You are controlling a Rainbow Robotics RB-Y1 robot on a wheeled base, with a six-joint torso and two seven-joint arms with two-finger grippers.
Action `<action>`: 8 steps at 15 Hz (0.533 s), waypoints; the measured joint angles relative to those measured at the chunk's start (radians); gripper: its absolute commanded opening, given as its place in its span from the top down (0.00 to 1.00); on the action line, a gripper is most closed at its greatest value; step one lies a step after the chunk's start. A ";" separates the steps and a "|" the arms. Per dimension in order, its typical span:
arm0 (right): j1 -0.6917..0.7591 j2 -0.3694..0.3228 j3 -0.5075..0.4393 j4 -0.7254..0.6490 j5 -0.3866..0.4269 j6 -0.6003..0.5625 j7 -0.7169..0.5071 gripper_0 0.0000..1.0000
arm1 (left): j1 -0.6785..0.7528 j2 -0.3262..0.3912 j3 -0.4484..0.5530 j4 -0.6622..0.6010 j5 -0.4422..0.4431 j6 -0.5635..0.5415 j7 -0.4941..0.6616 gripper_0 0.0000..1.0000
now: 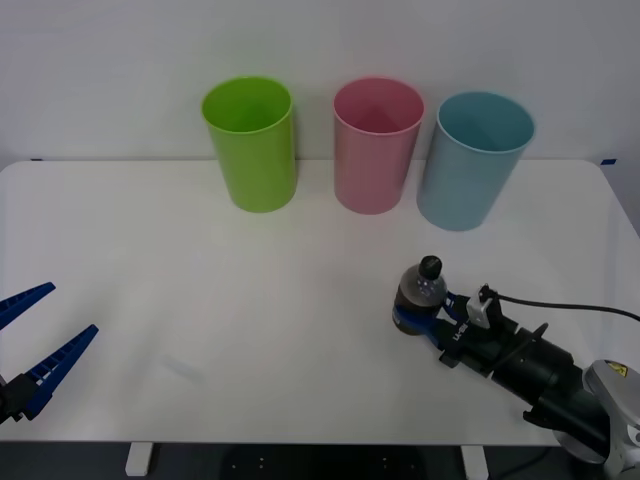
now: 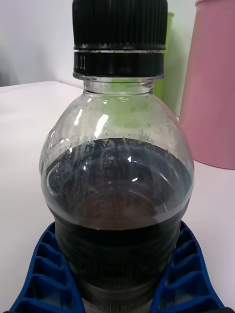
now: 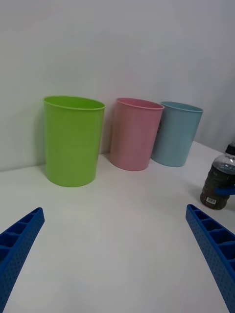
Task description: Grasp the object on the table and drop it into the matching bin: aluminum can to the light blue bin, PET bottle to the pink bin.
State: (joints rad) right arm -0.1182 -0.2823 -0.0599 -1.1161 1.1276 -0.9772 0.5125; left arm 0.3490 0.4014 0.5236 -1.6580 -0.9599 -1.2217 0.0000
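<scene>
The PET bottle (image 1: 421,291), small and stubby with a dark body and black cap, stands upright on the white table (image 1: 250,300) at the front right. My right gripper (image 1: 411,319) is shut on its lower body; in the right wrist view the blue fingers (image 2: 46,274) hug both sides of the bottle (image 2: 117,171). Beyond it at the back stand the pink bin (image 1: 377,150) and the light blue bin (image 1: 473,165). At the table's front left edge my left gripper (image 1: 72,310) hangs open with nothing between its fingers.
A lime green bin (image 1: 250,145) stands left of the pink one, all three in a row along the back edge by the wall. The left wrist view shows the same row (image 3: 73,142) with the bottle (image 3: 219,183) off to one side. A black cable runs along the right arm.
</scene>
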 measured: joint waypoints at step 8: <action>0.083 -0.051 -0.001 -0.154 -0.040 0.019 -0.033 1.00 | 0.000 0.000 0.000 0.000 0.000 0.000 0.000 0.00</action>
State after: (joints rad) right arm -0.0351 -0.3329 -0.0605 -1.2698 1.0877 -0.9577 0.4794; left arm 0.3490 0.4014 0.5236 -1.6581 -0.9599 -1.2217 0.0000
